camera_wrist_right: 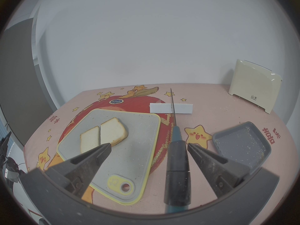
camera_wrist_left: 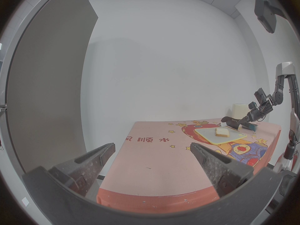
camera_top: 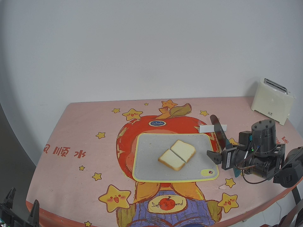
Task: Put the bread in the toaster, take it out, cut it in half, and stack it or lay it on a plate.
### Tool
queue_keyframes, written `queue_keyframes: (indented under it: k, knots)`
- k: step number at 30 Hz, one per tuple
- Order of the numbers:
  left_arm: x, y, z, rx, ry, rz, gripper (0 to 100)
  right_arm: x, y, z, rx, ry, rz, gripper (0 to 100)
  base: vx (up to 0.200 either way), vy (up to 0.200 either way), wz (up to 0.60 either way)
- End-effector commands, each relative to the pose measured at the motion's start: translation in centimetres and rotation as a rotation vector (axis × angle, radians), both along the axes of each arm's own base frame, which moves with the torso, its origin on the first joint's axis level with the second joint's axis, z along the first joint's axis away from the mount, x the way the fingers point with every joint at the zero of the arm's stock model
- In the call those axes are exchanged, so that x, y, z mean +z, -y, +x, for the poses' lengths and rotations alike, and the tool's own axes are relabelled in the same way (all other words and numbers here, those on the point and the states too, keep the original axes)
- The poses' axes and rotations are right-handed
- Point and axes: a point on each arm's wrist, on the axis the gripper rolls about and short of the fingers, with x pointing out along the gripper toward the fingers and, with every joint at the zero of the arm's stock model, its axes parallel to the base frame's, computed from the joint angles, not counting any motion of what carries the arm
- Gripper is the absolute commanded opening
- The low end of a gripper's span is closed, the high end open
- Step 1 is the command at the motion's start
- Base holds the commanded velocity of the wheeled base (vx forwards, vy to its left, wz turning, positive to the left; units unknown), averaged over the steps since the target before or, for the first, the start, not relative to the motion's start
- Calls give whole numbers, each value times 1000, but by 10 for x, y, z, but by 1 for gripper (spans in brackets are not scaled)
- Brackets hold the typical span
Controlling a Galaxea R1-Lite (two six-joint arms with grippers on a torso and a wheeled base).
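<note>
Cream toaster [camera_top: 271, 103] bears small dark label [camera_top: 270, 113] — bread [camera_top: 181, 151] halved on board [camera_top: 148, 161]; right tool [camera_wrist_right: 148, 147] spread over knife [camera_wrist_right: 176, 160], left tool [camera_wrist_left: 152, 145] spread.

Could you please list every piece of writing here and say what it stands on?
Tablecloth, yellow badge: cursive words.
Blue oval beyond the board: too small to read.
Red characters near the cloth's left edge: upright in the head view.
Toaster: small dark mark, too small to read.

place: test room | cues: bare white wall [camera_top: 151, 41], cartoon-print table [camera_top: 79, 136], toaster [camera_top: 272, 100]
</note>
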Motion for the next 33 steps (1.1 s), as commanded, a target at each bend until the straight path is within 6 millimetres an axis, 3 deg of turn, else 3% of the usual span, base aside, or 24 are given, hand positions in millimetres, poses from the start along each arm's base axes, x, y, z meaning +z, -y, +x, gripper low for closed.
queue_keyframes:
  k: [1, 20, 27, 33]
  knots:
    - [-5, 0, 1, 0, -8, 1, 100, 0, 0, 0, -1, 2, 1, 100, 0, 0, 0]
    - [-5, 0, 1, 0, -6, 0, 100, 23, 8, -6, -3, 91, 6, 100, 0, 0, 0]
    - [-5, 0, 1, 0, -6, 0, 100, 48, 11, -24, 32, 190, 18, 100, 0, 0, 0]
    - [-5, 0, 1, 0, -8, 0, 100, 56, 9, -38, 77, 219, 35, 100, 0, 0, 0]
